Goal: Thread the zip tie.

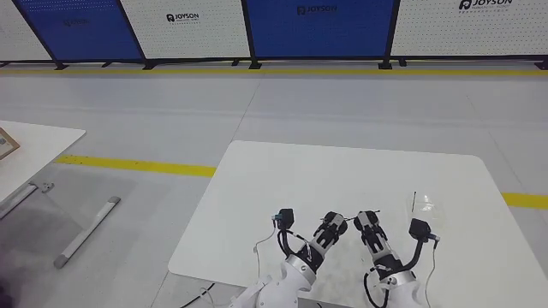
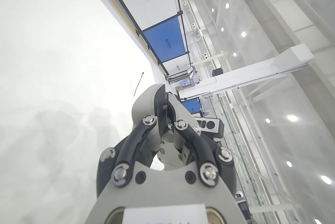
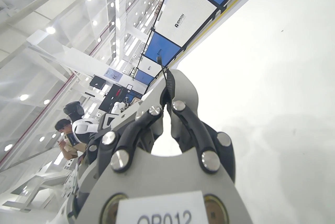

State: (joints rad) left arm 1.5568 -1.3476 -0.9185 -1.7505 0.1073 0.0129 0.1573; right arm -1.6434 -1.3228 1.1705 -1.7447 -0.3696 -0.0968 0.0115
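My right gripper is shut on a black zip tie. The tie's head end sticks out past the fingertips. My left gripper is shut on a thin black strip that looks like a zip tie strap, edge-on between the pads. Both grippers, left and right, sit side by side and close together well above the near part of the white table. A second, loose zip tie lies straight on the table, out beyond the right gripper. The left wrist view shows this loose tie beyond the fingertips.
A small clear bag lies beside the loose tie. Another white table stands to the far left across the floor. Blue and white partition panels line the back. The table's far half is bare.
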